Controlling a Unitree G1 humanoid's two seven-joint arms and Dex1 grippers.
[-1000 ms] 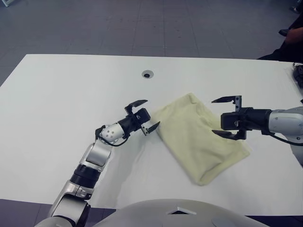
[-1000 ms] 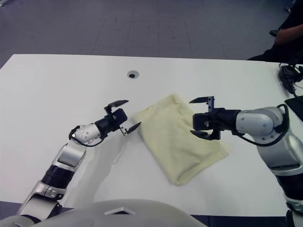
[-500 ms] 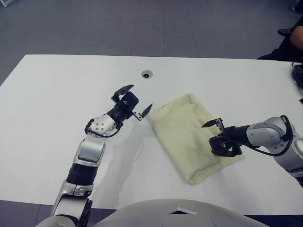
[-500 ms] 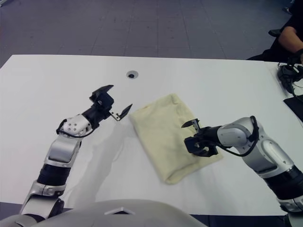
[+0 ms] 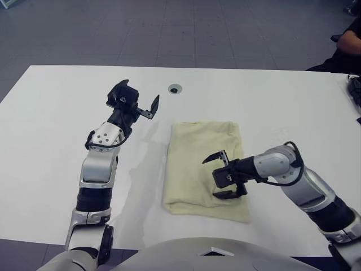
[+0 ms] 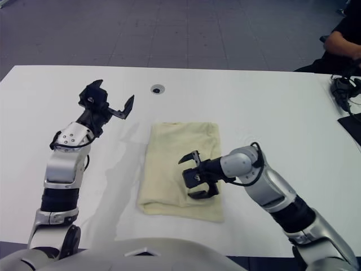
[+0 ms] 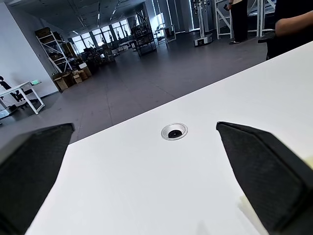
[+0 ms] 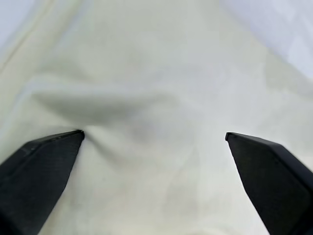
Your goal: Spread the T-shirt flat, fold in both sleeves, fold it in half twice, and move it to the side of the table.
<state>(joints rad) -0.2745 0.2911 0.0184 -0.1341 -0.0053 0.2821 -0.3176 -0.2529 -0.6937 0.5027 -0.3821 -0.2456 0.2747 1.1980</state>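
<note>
Left eye view is showing the left claw (image 5: 140, 95) hanging raised over the white table (image 5: 51, 113), with its two fingers spread wide and holding nothing. Just to the right of this claw, and a little farther from the robot, a small round cable hole (image 5: 176, 88) is sitting in the tabletop. Farther to the right of the left claw and nearer to the robot, the T-shirt (image 5: 194, 152) is lying as a compact pale yellow rectangle, apart from that claw. The right claw (image 5: 211, 178) is hanging low over the near right part of the shirt, directly above the cloth. Its fingers are released and are pinching no fabric.

No sleeve is sticking out and the bundle is looking layered. So I am judging that the spreading, the sleeve folds and the two halvings are done. The shirt is lying about mid-table, so the move to the side is what is remaining.

The left wrist view is adding the room beyond the far table edge, with the cable hole between the spread fingers. The right wrist view is adding a close detail: a soft crease in the cloth is running toward one fingertip (image 8: 44, 161), so this tip is probably pressing on the fabric.
</note>
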